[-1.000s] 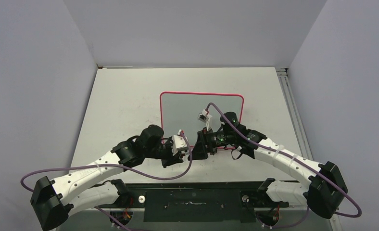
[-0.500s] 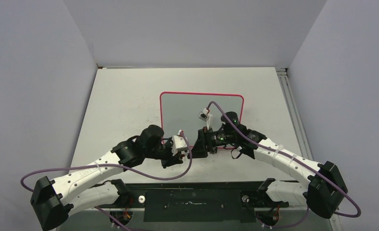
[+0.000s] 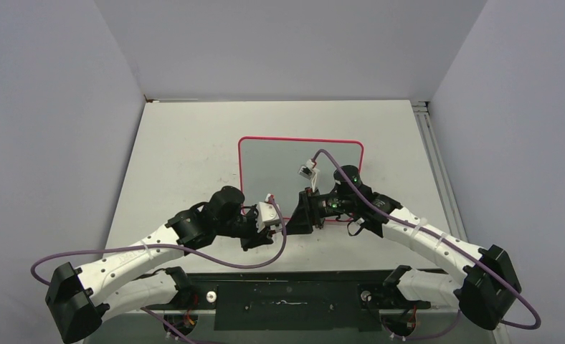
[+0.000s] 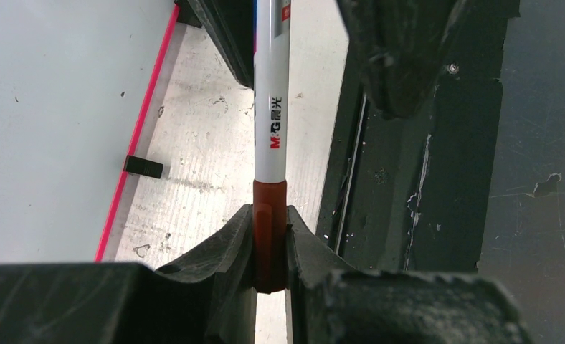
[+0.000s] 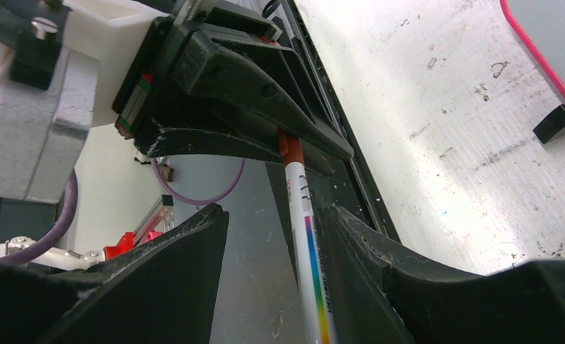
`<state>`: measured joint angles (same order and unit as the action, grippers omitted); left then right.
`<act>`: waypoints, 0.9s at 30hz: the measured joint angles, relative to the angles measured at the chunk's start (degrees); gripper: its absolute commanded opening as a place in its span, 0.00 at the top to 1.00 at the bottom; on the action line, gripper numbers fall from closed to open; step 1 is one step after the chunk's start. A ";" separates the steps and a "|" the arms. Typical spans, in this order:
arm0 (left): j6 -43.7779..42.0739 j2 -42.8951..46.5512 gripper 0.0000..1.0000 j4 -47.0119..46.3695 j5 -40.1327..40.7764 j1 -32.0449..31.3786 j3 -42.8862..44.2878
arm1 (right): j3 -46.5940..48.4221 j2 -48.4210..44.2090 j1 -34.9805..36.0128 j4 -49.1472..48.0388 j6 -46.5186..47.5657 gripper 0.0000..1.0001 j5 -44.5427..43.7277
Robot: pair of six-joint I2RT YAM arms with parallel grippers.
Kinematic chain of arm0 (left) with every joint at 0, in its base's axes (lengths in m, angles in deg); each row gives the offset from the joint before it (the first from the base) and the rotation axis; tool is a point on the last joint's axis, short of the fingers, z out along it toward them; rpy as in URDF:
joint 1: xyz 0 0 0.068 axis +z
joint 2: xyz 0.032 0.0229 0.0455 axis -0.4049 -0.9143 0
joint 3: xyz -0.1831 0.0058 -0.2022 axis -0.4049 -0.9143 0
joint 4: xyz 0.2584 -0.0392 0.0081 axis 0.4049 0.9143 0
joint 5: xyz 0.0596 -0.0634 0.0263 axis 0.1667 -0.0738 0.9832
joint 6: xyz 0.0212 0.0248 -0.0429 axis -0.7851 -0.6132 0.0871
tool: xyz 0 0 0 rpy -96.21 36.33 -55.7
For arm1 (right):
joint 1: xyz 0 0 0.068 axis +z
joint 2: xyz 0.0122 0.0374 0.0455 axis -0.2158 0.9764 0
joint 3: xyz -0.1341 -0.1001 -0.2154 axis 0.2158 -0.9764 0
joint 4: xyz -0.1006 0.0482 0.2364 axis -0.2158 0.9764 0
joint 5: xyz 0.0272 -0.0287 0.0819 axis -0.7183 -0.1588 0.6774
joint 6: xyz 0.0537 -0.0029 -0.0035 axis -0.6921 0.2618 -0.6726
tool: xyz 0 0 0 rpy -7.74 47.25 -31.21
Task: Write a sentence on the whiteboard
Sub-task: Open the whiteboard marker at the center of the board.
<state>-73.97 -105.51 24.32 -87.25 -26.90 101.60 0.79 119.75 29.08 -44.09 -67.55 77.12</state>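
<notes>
The whiteboard (image 3: 287, 161) lay at the centre of the top view, and its surface looked blank as far as could be told. It seemed light and stiff, liable to skate on its small black feet (image 4: 143, 166) under pen pressure. Just below its near edge, the marker (image 4: 271, 107) spanned the two grippers. Its smooth white barrel looked slippery, so the best purchase was probably mid-barrel, just above the reddish-brown cap (image 4: 269, 236). The left gripper (image 4: 269, 222) was clenched on that cap. The right gripper (image 5: 276, 211) straddled the barrel with jaws parted, not yet gripping it. Beneath them was the scuffed table (image 3: 186, 158).
</notes>
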 measured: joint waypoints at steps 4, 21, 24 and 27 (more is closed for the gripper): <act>-0.02 -0.31 1.00 0.07 0.00 0.00 0.24 | 0.00 -0.20 0.00 -0.61 -0.26 0.50 1.33; -0.70 -1.57 1.00 1.33 -1.16 -0.02 1.29 | 0.00 0.42 0.92 -0.28 0.61 0.56 1.60; -1.01 -1.62 1.00 1.46 -1.29 -0.04 1.49 | 0.00 0.48 0.94 -0.02 1.22 0.58 1.51; -1.09 -1.64 1.00 1.57 -1.27 -0.07 1.49 | 0.00 1.09 1.18 0.07 1.62 0.62 1.51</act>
<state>-75.06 -107.15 25.89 -88.52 -26.96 103.08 0.79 120.84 30.26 -44.03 -65.93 78.63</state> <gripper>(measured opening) 0.136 0.421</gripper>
